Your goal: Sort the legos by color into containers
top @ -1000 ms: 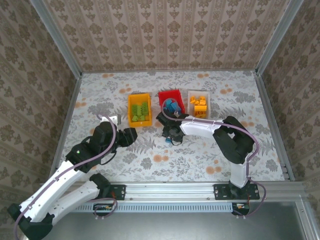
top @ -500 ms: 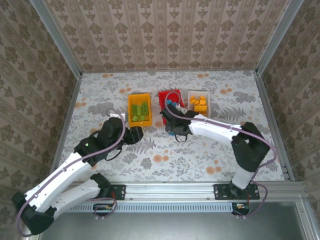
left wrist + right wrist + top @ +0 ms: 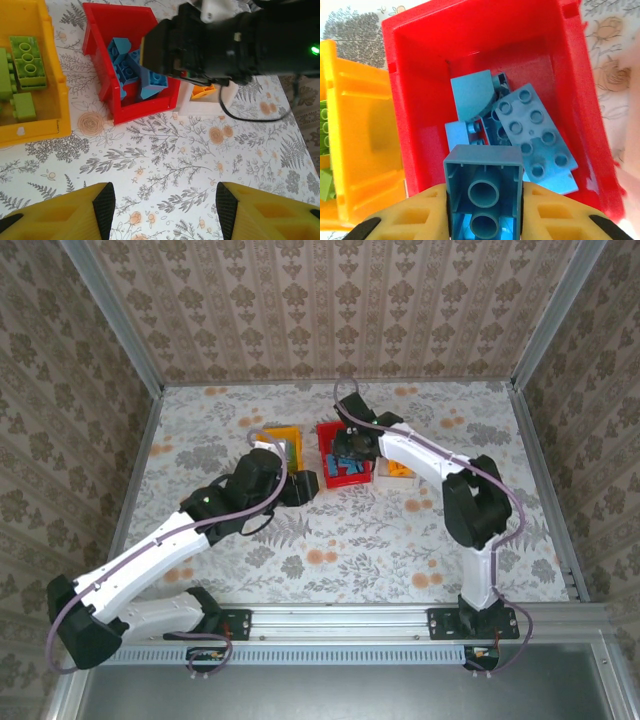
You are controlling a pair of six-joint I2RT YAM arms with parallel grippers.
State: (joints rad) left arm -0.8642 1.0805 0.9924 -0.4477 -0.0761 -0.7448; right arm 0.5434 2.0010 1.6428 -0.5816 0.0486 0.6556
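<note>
Ahead of the left gripper, the right arm's black wrist covers the far right corner of the red rectangular plastic bin and most of the white rectangular plastic bin. In the right gripper, the blue studded plastic brick runs off the picture's bottom edge.

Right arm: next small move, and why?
Probably open the right gripper to drop its load. It holds a blue brick over the red bin, which already holds other blue bricks.
</note>
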